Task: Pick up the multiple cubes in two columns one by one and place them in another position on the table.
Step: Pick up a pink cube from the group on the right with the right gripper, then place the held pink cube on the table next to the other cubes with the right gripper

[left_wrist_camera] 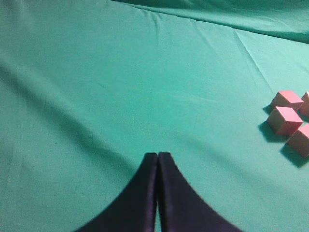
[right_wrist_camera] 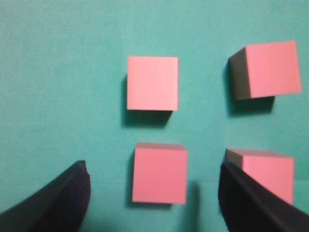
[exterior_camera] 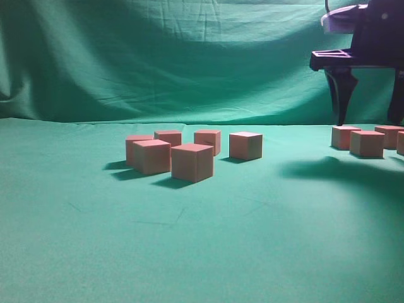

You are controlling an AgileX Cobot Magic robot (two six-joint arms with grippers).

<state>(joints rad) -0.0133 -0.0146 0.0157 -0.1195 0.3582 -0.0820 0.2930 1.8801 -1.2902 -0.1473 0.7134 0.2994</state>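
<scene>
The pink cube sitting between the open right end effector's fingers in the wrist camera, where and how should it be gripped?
Judging from the right wrist view, come straight down from above on the small pinkish-red matte cube and pinch its left and right side faces. The open right end effector already straddles it, its flat sides look squared to the fingers, and bare green cloth table on both sides leaves room.

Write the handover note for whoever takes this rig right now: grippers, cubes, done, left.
Left gripper: jaws shut, empty, over bare table, a few cubes off to its right.
Right gripper: jaws open, empty, hanging above four cubes in a two-by-two block, the near-left cube between its jaws but not gripped.
Cubes: six in a loose cluster mid-table; four at the right edge under the right arm.
Done: which group is the placed one cannot be told from here.
Left: nothing is held; the picking goes on one cube at a time.
</scene>
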